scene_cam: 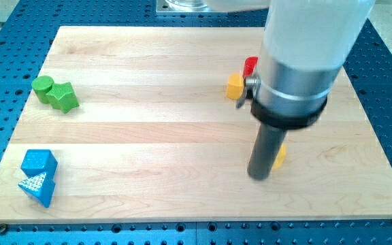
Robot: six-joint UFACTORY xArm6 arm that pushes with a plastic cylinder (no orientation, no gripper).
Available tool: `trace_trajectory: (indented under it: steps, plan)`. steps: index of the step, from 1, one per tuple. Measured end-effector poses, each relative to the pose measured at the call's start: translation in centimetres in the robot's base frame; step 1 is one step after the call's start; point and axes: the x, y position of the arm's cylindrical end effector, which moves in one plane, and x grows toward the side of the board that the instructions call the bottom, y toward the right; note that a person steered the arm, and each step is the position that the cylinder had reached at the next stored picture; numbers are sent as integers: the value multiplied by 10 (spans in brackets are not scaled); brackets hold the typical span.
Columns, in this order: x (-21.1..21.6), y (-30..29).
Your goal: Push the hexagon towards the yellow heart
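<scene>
1. Pale wooden tabletop (148, 136) sat on a blue perforated base, and the arm's big cylinder filled the view's top right.
2. Yellow hexagon (234, 86) lay at the upper middle-right, touching a red block (250, 65) at its upper right; that red block's shape was mostly hidden by the arm.
3. And there was my tip (258, 175), planted on the board well below the hexagon and a little to the view's right.
4. Just beside the tip on its right peeked a yellow piece (280, 157), mostly hidden by the rod. Judging by the colour, that was probably the yellow heart, though I could not tell its shape.
5. So the key relation: the hexagon lay up and slightly left of the tip, with the likely heart down near the tip. To drive it that way, the tip would need to get round to the hexagon's far, upper side.
6. No fingers here, only a bare rod, gripping nothing.
7. Far out at the view's left: two green blocks (54, 93) touching, and two blue blocks (38, 175) at the lower left, well apart from the play.
</scene>
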Motion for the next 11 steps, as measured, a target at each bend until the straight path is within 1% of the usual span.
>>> trace_trajectory:
  steps: [1, 2, 3, 4, 5, 6, 7, 8, 9, 10, 11]
  plan:
    - [-42, -9]
    - [-80, -6]
    - [-65, -7]
    - [-29, -41]
    - [6, -57]
    - [55, -29]
    - [46, 9]
    - [38, 9]
    - [-33, 15]
    - [-56, 16]
    - [-36, 11]
